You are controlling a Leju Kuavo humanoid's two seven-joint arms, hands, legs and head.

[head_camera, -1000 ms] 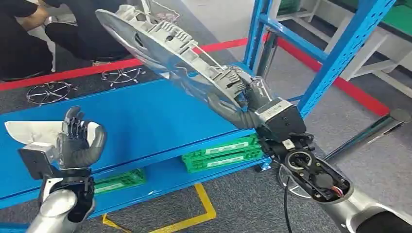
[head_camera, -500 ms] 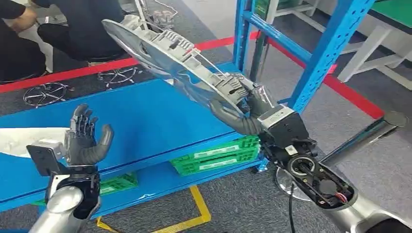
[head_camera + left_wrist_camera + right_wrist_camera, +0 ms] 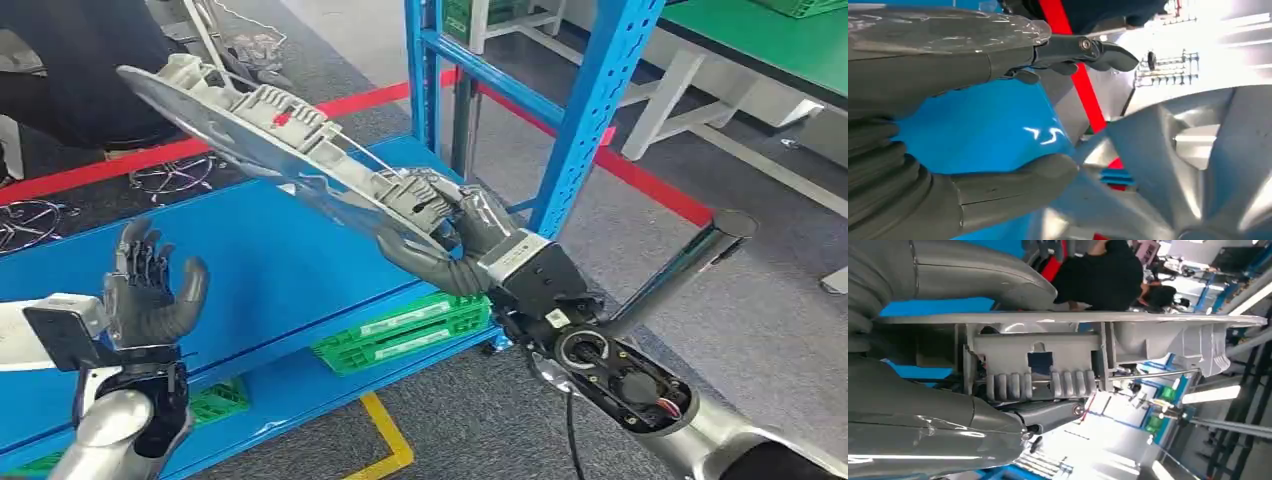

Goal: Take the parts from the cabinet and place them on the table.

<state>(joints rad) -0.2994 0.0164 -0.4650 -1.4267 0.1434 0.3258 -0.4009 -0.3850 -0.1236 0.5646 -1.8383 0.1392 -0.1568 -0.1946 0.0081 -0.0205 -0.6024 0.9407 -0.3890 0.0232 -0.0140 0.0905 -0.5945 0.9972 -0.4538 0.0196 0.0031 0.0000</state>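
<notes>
We have 1 part point(image 3: 260, 140) off the cabinet point(image 3: 590, 110) and in the air, so the pick looks done for this piece and the carry is under way. The placing is all still ahead: the part has to reach the green counter point(image 3: 790, 50) at the far right, which sits well apart from where we hold it now. We judge the task no more than partly along. Whether more parts wait in the cabinet we cannot tell, though a pale shape lies on the blue shelf point(image 3: 260, 270) just behind our left wrist and may be another.

Our right robot hand point(image 3: 455, 235) is clamped on the near end of the part, thumb under its smooth face and fingers curled over the ribbed side. In the right wrist view the part point(image 3: 1073, 355) runs straight out from the grip with a thin metal rod along it. It is long and tilted, its far end raised above the shelf and touching nothing, so we expect it to swing wide on a turn near the blue uprights.

Our left robot hand point(image 3: 150, 295) is raised above the shelf, fingers apart and loosely curved, holding nothing. In its wrist view thumb and fingers stand well apart.
</notes>
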